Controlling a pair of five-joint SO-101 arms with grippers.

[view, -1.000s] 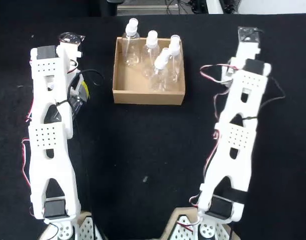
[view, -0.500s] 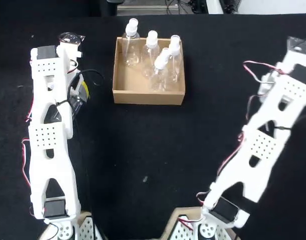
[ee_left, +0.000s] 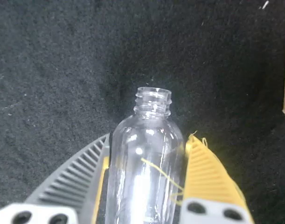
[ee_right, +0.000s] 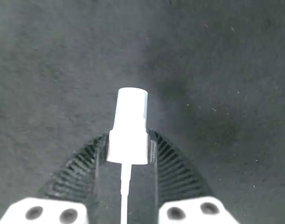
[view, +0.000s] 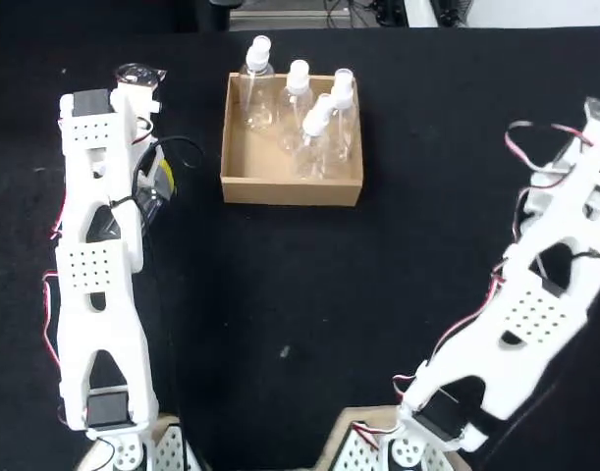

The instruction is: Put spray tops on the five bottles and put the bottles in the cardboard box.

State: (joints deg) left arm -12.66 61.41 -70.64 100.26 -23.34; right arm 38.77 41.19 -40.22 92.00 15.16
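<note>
Looks like a robotics lab bench — black cloth-covered surface (view: 280, 285), white printed left arm (view: 95, 265) and right arm (view: 535, 309) trailing bare red wires (view: 523, 128), loose cables (view: 347, 12) behind.

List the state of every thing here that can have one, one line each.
bare bottle: neck open, no top on it, not gripped yet.
loose spray top: gripped, on no bottle.
four boxed bottles: tops on, inside the cardboard box.
cardboard box: open, holding those four.
left gripper: fingers part open around the bare bottle.
right gripper: fingers shut on the loose spray top.
</note>
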